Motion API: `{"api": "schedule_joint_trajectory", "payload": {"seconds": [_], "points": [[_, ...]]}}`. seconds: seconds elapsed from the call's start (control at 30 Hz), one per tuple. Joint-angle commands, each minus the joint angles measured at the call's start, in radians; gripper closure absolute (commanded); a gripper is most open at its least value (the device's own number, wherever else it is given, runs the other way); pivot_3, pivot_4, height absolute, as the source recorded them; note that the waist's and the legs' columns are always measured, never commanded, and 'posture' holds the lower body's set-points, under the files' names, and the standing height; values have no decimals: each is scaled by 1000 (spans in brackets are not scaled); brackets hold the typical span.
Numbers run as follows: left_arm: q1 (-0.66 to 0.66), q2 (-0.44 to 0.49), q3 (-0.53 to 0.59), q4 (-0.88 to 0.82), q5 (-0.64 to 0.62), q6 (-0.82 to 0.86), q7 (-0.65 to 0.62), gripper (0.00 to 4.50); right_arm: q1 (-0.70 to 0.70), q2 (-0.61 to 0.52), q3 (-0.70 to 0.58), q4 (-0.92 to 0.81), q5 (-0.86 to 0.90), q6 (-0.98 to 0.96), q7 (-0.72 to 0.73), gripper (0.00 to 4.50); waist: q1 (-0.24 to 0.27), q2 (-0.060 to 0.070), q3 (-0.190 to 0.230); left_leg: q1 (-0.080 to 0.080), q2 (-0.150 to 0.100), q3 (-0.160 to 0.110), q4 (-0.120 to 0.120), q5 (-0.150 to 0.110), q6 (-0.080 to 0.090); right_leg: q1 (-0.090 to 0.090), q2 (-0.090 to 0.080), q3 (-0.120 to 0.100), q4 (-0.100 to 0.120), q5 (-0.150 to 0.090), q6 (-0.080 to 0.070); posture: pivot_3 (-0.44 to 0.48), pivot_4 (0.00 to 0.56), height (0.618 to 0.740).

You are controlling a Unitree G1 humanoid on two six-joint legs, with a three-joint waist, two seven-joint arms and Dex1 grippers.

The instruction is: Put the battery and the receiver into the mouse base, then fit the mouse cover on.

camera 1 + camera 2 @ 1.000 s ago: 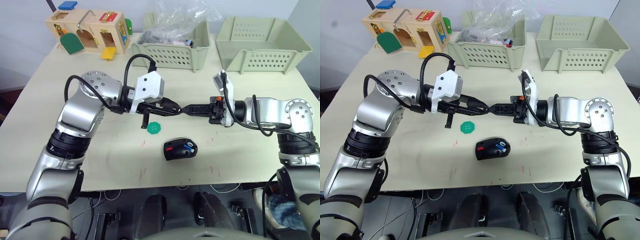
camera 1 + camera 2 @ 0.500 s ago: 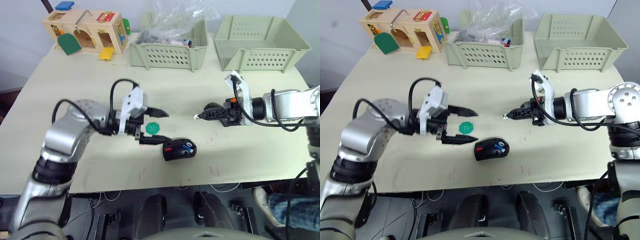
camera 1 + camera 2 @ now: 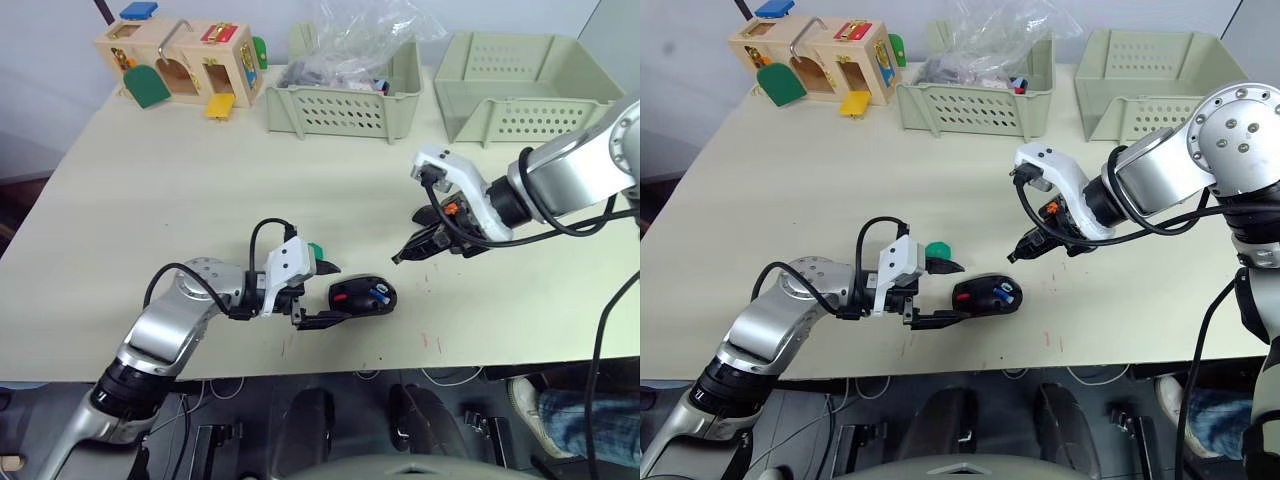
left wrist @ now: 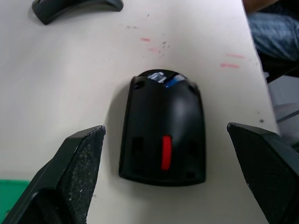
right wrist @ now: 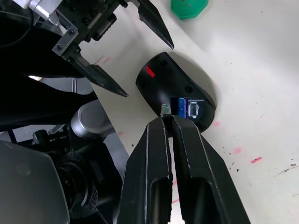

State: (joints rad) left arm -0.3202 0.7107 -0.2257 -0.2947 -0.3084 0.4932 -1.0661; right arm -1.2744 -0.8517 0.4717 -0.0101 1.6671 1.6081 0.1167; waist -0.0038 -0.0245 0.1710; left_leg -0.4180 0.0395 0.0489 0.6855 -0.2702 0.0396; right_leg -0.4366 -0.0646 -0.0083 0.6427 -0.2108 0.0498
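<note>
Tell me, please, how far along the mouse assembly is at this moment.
Done: the battery already lies in the mouse base. In hand: the right claw pinches the receiver above the base, while the open left claw brackets it. Left: seating the receiver and fitting the mouse cover, which lies apart on the table.

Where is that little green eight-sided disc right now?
The green octagonal disc lies on the table beside the left gripper, just left of the black mouse base.

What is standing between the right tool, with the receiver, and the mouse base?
Nothing visible. The right tool holds the receiver above the mouse base; the left tool is open beside it.
</note>
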Motion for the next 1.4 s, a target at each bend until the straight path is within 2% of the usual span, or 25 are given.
{"api": "schedule_joint_trajectory", "payload": {"seconds": [0.03, 0.43, 1.03, 1.13, 1.17, 1.23, 1.4], "points": [[-33, -18, -43, 13, 44, -55, -3, 36, -26, -7, 0, -41, -63, 6, 68, 4500, 0, 0, 0, 0, 0, 0, 0, 0, 0, 0, 0, 0, 0, 0, 0, 0, 150, 740], [-73, -70, -109, 52, 94, -69, -9, 36, -17, 3, 7, -57, -190, 6, 182, 4500, -7, 0, 0, 0, 0, 0, 0, 0, 0, 0, 0, 0, 0, 0, 0, 0, 150, 740], [-82, -97, -139, 111, 148, -125, -25, 36, -16, 16, 9, -54, -200, 6, 194, 4500, -7, 0, 0, 0, 0, 0, 0, 0, 0, -1, 0, 0, 1, 0, 0, 0, 150, 740], [-84, -102, -135, 122, 152, -128, -23, 834, -17, 19, 9, -49, -200, 6, 194, 4500, -7, 0, 0, 0, 0, 0, 0, 0, 0, -1, 0, 0, 1, 0, 0, 0, 150, 740], [-84, -104, -132, 123, 151, -127, -22, 1242, -16, 23, 9, -48, -202, 6, 192, 4500, -7, 0, 0, 0, 0, 0, 0, 0, 0, -1, 0, 0, 1, 0, 0, 0, 150, 740], [-83, -106, -129, 124, 151, -127, -22, 1559, -16, 26, 9, -46, -204, 6, 191, 4500, -7, 0, 0, 0, 0, 0, 0, 0, 0, -1, 0, 0, 1, 0, 0, 0, 150, 740], [-88, -106, -127, 125, 151, -128, -25, 1558, -10, 41, 14, -46, -218, 6, 183, 4500, -6, 0, 0, 0, 0, 0, 0, 0, 0, -1, 0, 0, 1, 0, 0, 0, 150, 740]]}}
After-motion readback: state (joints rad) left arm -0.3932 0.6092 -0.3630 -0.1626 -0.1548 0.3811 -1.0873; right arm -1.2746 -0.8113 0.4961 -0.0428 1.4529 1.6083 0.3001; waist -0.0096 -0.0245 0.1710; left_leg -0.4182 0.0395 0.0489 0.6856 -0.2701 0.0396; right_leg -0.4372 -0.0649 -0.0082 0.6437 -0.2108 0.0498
